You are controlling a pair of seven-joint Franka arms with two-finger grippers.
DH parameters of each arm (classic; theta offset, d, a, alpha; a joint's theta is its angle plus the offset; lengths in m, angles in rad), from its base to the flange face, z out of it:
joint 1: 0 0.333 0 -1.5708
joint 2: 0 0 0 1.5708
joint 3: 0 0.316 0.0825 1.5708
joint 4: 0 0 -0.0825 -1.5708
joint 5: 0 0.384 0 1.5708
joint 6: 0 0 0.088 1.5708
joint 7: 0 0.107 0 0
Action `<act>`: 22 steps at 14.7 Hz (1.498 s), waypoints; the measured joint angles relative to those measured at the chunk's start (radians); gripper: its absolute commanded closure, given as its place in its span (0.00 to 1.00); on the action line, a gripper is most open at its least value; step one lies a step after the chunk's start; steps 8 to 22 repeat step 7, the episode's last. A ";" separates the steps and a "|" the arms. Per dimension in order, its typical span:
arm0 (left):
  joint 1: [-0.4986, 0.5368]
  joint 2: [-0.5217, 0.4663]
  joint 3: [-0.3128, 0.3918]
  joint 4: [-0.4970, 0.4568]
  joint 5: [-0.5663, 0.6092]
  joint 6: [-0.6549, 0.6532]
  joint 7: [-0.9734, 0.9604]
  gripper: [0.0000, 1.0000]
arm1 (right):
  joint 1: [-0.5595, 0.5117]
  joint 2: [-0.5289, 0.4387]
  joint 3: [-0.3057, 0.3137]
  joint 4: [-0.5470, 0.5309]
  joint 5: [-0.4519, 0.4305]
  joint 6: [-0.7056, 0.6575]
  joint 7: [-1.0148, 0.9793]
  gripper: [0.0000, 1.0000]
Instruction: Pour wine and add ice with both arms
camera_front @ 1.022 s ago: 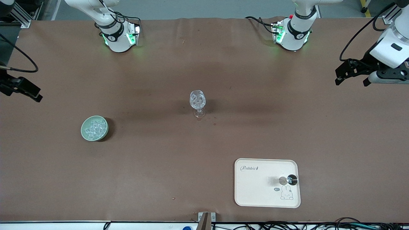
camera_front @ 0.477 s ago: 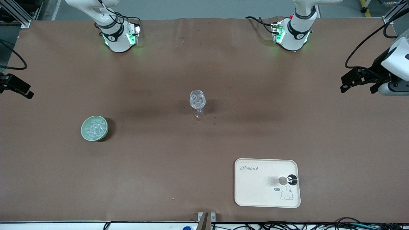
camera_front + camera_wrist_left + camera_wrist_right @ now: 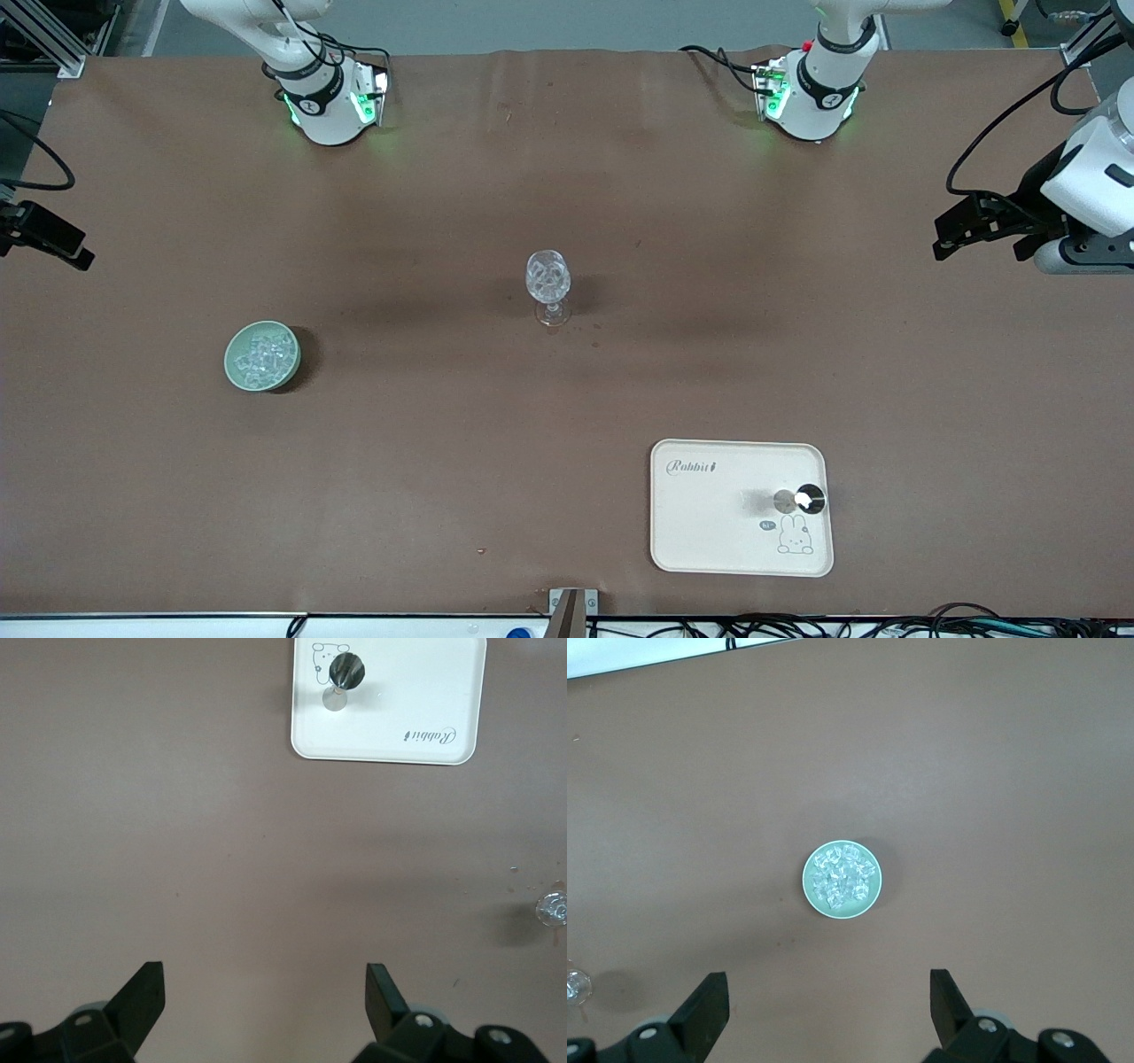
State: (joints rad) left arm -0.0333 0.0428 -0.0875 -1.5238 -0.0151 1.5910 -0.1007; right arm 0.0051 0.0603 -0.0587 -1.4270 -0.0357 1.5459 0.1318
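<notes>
Two grippers, left [image 3: 266, 1005] and right [image 3: 828, 1010], hang open over the table's ends. Wine glass [image 3: 547, 285] stands mid-table with ice inside; bowl [image 3: 262, 355] holds ice; a jigger [image 3: 802, 499] stands on the tray [image 3: 700, 523].

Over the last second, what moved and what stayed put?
The left gripper swung out toward the table's end, then partly back; the right gripper drew toward its own end. Both are open, holding nothing. The wine glass, ice bowl and tray did not move.
</notes>
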 measured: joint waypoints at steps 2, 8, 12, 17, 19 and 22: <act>0.000 0.000 0.000 -0.003 0.000 0.000 -0.004 0.00 | 0.000 0.000 0.000 0.000 0.001 0.000 -0.001 0.00; 0.003 0.000 0.001 -0.005 0.000 0.000 -0.006 0.00 | 0.000 0.000 0.000 -0.001 0.002 0.000 -0.002 0.00; 0.003 0.000 0.001 -0.005 0.000 0.000 -0.006 0.00 | 0.000 0.000 0.000 -0.001 0.002 0.000 -0.002 0.00; 0.003 0.000 0.001 -0.005 0.000 0.000 -0.006 0.00 | 0.000 0.000 0.000 -0.001 0.002 0.000 -0.002 0.00; 0.003 0.000 0.001 -0.005 0.000 0.000 -0.006 0.00 | 0.000 0.000 0.000 -0.001 0.002 0.000 -0.002 0.00; 0.003 0.000 0.001 -0.005 0.000 0.000 -0.006 0.00 | 0.000 0.000 0.000 -0.001 0.002 0.000 -0.002 0.00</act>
